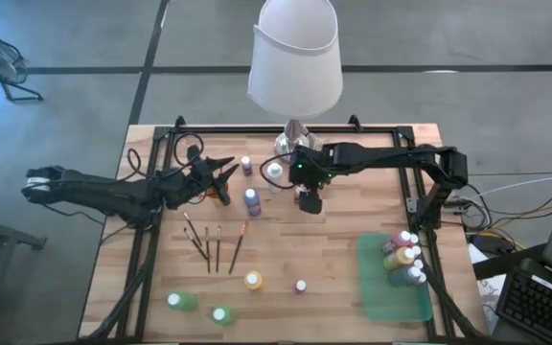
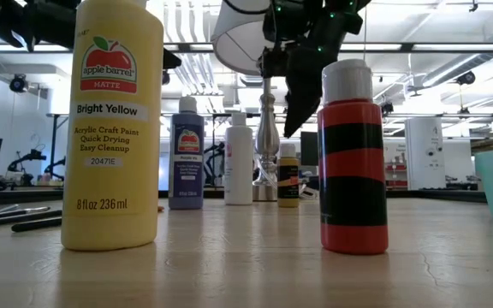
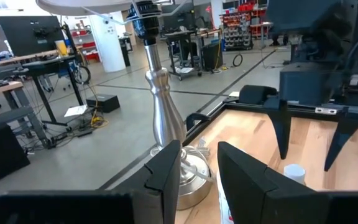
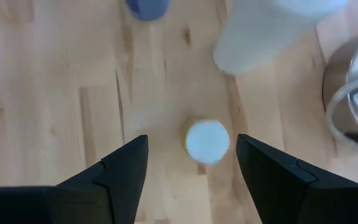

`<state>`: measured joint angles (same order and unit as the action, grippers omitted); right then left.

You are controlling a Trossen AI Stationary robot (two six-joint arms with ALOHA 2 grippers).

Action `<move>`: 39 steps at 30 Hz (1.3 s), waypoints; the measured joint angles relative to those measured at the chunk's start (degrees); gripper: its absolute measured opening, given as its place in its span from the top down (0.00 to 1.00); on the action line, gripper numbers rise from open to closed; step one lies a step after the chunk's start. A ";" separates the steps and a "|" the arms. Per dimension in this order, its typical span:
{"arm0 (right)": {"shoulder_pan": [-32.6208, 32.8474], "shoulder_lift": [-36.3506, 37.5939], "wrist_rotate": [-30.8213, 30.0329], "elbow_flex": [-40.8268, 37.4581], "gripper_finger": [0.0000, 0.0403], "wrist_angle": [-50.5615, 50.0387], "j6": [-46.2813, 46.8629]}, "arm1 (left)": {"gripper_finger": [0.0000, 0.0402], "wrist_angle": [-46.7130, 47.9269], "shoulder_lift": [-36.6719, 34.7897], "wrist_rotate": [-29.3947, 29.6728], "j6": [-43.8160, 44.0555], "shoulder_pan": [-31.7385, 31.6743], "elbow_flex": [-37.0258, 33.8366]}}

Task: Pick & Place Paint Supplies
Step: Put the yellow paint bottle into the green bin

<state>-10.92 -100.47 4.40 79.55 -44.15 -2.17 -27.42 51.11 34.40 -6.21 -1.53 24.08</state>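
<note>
The yellow bottle [image 2: 112,124], standing on the desk [image 1: 286,259], reads "apple barrel MATTE Bright Yellow, 8 fl oz 236 ml". The right end effector [image 4: 191,162] hangs released, empty, above a white-capped bottle [image 4: 207,141] beside the lamp base [image 4: 353,106].

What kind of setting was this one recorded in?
Probably a robotics lab or workshop: a wooden table with two mounted arms on a bare concrete floor, and benches with monitors and parts shelving behind.
</note>
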 joint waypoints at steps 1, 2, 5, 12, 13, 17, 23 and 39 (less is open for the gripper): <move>0.05 0.02 0.04 -0.03 0.41 1.04 -0.02 | 0.72 0.01 0.00 0.00 0.10 0.00 0.00; 0.02 0.02 0.10 -0.03 0.41 1.51 -0.02 | 0.72 0.02 0.00 -0.01 0.12 0.01 0.00; -0.46 0.02 0.12 -0.18 0.39 1.56 -0.04 | 0.72 0.02 0.00 -0.01 0.16 0.01 0.00; -1.06 -2.28 0.09 -0.37 0.34 1.55 -0.24 | 0.72 0.02 0.00 -0.01 0.21 0.01 0.00; -1.07 -2.69 0.09 -0.37 0.34 1.48 -0.41 | 0.72 0.04 0.00 -0.01 0.21 0.01 0.00; -1.20 -3.80 -0.27 -0.44 0.33 1.44 -0.98 | 0.72 0.04 0.00 -0.01 0.21 -0.01 0.00; -1.32 -3.74 -1.59 -0.45 0.36 1.11 -0.93 | 0.72 0.04 0.00 -0.03 0.21 -0.01 0.00; -1.37 -4.04 -1.55 -0.59 0.52 1.20 -0.90 | 0.72 0.04 0.00 -0.03 0.22 0.00 0.00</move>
<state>-12.29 -104.51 2.85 78.96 -42.96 -3.07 -27.38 51.11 34.37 -5.99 -1.53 24.08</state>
